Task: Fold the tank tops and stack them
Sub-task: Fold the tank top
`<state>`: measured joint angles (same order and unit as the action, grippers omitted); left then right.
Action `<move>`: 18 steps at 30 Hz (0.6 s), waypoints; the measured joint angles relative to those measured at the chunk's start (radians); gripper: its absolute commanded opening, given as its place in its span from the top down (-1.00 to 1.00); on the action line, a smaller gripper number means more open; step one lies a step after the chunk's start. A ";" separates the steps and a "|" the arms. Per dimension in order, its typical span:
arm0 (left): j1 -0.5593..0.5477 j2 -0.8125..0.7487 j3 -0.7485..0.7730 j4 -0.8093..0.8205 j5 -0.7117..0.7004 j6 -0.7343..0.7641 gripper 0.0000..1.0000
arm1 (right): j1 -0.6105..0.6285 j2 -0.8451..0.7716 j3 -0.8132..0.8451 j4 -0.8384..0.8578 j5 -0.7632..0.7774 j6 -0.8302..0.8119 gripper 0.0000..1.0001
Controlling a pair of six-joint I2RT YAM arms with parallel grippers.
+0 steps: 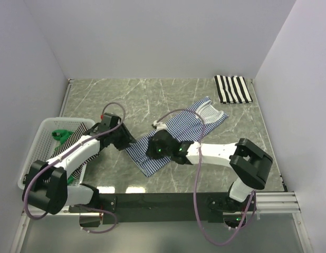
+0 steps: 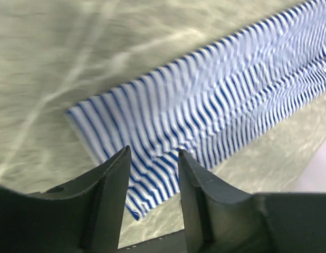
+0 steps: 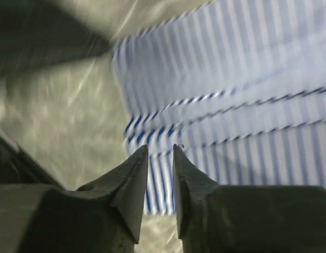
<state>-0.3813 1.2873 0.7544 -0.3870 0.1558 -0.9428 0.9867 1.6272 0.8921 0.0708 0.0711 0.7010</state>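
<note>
One broad-striped tank top (image 1: 232, 89) lies folded at the worktop's (image 1: 126, 95) one o'clock corner. The navy-striped tank top (image 1: 192, 124) lies at centre, apparently folded lengthwise, not yet stacked. The left end effector (image 2: 152, 153) is partly open and the right end effector (image 3: 160, 147) narrowly, both empty. More cloth sits in the basket (image 1: 44, 126) at eight o'clock.

White mesh basket (image 1: 40, 145), marble table (image 1: 131, 97)
</note>
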 measured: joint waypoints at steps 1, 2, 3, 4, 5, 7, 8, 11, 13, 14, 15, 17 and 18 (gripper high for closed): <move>0.019 -0.011 -0.017 -0.002 -0.003 -0.006 0.04 | 0.031 -0.001 0.008 -0.019 0.013 -0.016 0.29; 0.037 -0.018 -0.033 0.000 -0.002 -0.010 0.00 | 0.068 -0.001 0.016 -0.040 0.026 -0.032 0.25; 0.051 -0.021 -0.049 0.002 -0.002 -0.013 -0.01 | 0.100 0.000 0.023 -0.063 0.042 -0.047 0.24; 0.061 -0.021 -0.060 0.003 0.001 -0.013 -0.02 | 0.128 0.000 0.027 -0.085 0.056 -0.060 0.21; 0.071 -0.021 -0.074 0.007 0.005 -0.013 -0.04 | 0.153 0.000 0.031 -0.101 0.067 -0.071 0.19; 0.093 -0.021 -0.103 0.027 0.017 -0.013 -0.05 | 0.212 0.012 0.051 -0.146 0.097 -0.098 0.14; 0.105 -0.020 -0.116 0.040 0.026 -0.011 -0.06 | 0.229 0.018 0.060 -0.162 0.106 -0.108 0.13; 0.137 -0.003 -0.141 0.075 0.050 -0.003 -0.08 | 0.270 0.049 0.107 -0.224 0.156 -0.143 0.07; 0.153 0.019 -0.151 0.101 0.064 0.003 -0.08 | 0.292 0.072 0.140 -0.254 0.184 -0.167 0.05; 0.159 0.031 -0.156 0.120 0.073 0.006 -0.08 | 0.299 0.080 0.152 -0.266 0.195 -0.175 0.04; 0.163 0.042 -0.162 0.135 0.082 0.008 -0.08 | 0.307 0.091 0.167 -0.282 0.207 -0.186 0.03; 0.165 0.057 -0.170 0.154 0.093 0.014 -0.09 | 0.321 0.110 0.192 -0.307 0.227 -0.202 0.01; 0.165 0.060 -0.173 0.161 0.095 0.015 -0.09 | 0.327 0.121 0.204 -0.320 0.238 -0.208 0.00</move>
<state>-0.2161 1.3472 0.5812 -0.2256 0.2512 -0.9279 1.3140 1.7485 1.0962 -0.2493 0.3088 0.4931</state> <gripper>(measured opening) 0.541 0.492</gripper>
